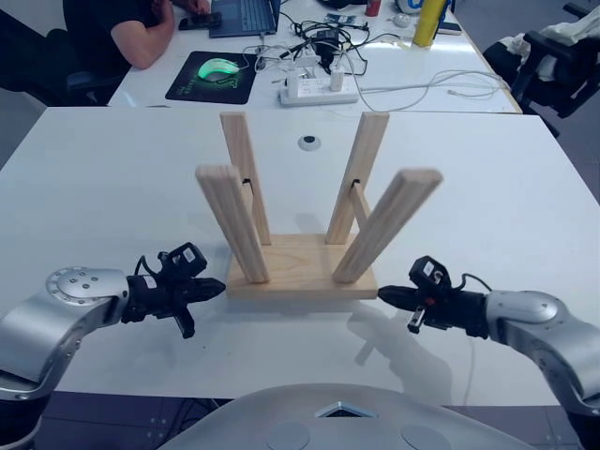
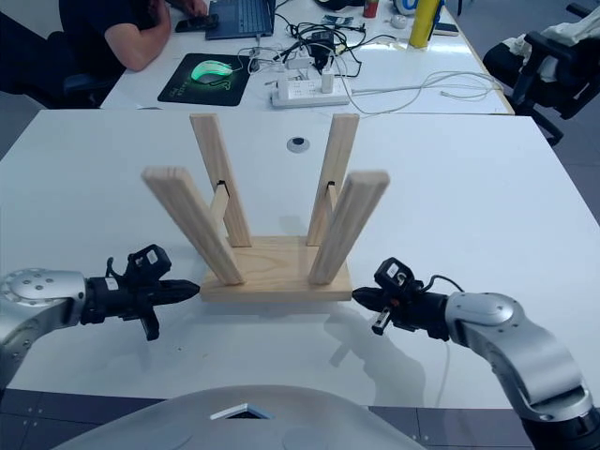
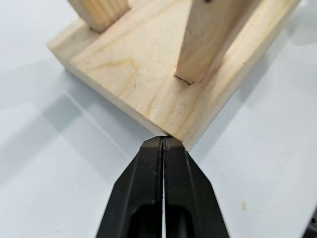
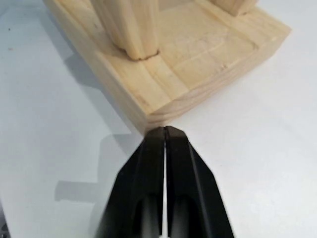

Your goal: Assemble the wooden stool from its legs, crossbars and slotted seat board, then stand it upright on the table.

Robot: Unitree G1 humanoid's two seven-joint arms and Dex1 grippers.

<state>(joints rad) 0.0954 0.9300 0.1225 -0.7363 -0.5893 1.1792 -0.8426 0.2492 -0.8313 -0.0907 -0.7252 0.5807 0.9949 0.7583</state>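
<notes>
The wooden stool lies upside down on the white table (image 1: 112, 187), its seat board (image 1: 300, 269) flat and several legs (image 1: 236, 225) splayed upward. Crossbars sit between the legs. My left gripper (image 1: 217, 290) is shut, its tips touching the seat board's near left corner (image 3: 166, 133). My right gripper (image 1: 384, 294) is shut too, tips against the board's near right corner (image 4: 153, 120). Nothing is held in either one.
A small round grommet (image 1: 308, 142) sits in the table behind the stool. Farther back, another desk carries a power strip (image 1: 317, 87), cables, a mouse pad (image 1: 212, 77), a laptop and a yellow bottle (image 1: 427, 21). A person sits there.
</notes>
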